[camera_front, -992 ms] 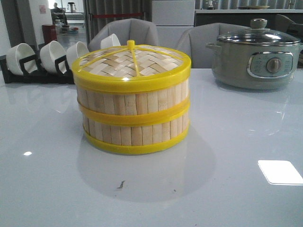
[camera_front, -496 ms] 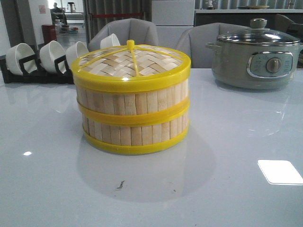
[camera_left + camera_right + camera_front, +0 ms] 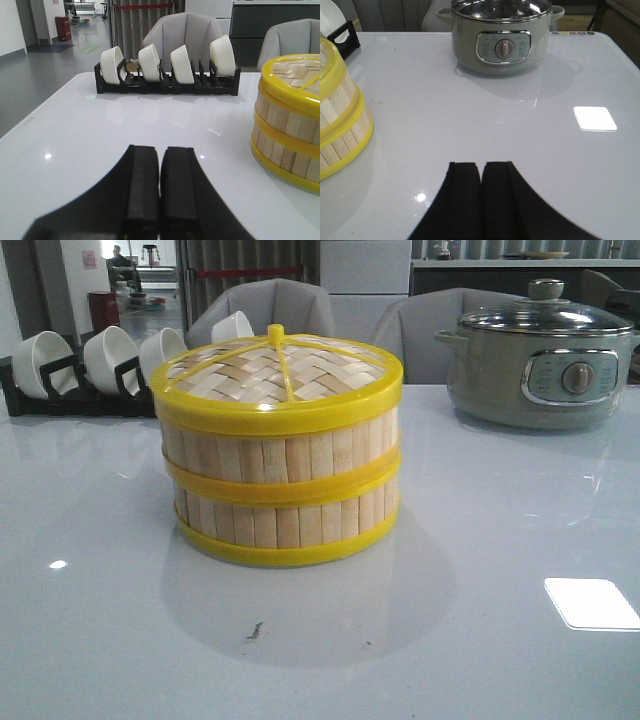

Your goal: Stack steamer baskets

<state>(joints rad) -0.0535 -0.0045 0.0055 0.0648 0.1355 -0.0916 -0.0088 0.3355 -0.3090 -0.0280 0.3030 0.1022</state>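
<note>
Two steamer baskets stand stacked in the middle of the white table: the lower basket (image 3: 285, 525) and the upper basket (image 3: 280, 450) on it, walls of pale bamboo slats with yellow rims. A woven bamboo lid (image 3: 275, 375) with a yellow rim covers the top. The stack also shows in the left wrist view (image 3: 290, 120) and in the right wrist view (image 3: 340, 125). My left gripper (image 3: 160, 150) is shut and empty, off to the stack's left. My right gripper (image 3: 481, 165) is shut and empty, off to the stack's right. Neither gripper shows in the front view.
A black rack (image 3: 70, 395) with several white bowls (image 3: 110, 355) stands at the back left. A grey-green electric pot (image 3: 545, 360) with a glass lid stands at the back right. Grey chairs (image 3: 270, 305) stand behind the table.
</note>
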